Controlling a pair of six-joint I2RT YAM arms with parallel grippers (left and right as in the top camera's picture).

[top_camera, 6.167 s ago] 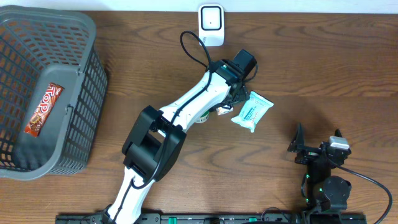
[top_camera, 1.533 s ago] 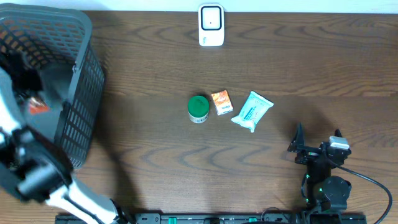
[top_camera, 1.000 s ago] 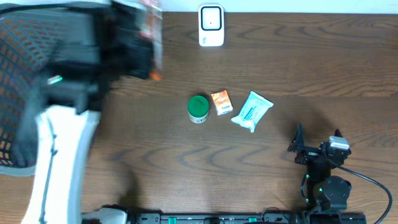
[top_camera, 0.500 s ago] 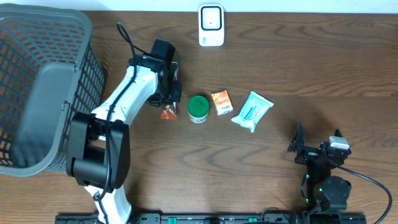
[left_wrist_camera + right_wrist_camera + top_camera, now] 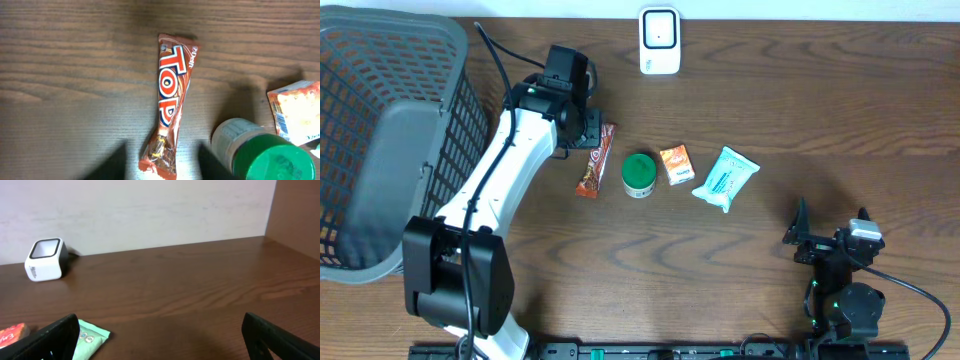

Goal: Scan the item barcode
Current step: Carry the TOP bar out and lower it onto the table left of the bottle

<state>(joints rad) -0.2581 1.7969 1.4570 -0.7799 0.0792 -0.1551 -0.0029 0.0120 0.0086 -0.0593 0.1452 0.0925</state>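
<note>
Step in hand, as I judge it: the chocolate bar (image 5: 172,105) is the item to scan, and the left gripper (image 5: 588,132) is at it, either taking it or leaving it. Cannot tell which.

Doing it well:
- Grey basket (image 5: 380,150) fills the left side of the table (image 5: 790,100). Any carry should swing right of it.
- Scanner (image 5: 660,40) stands at the far edge, dark window turned upward, well apart from the bar, far and right of it. That is the way to go.
- Green-lidded jar (image 5: 639,174) sits just right of the bar. Close across the bar's narrow width without nudging the jar.
- Bar lies flat on the wood, logo face up, no barcode showing on this face. Likely underneath, so a wrist roll would be needed to present it to the window.

Pose:
- Left arm (image 5: 510,170) runs from the near-left base far and rightward along the basket, wrist bent so the gripper points down beside the bar's far end.
- Left wrist view: dark fingers (image 5: 114,161) stand partly apart either side of the bar's crimped end, clamping nothing.
- Right arm (image 5: 845,290) is folded at the near right. The right gripper (image 5: 160,322) is spread wide, holding nothing, and looks toward the scanner.
</note>
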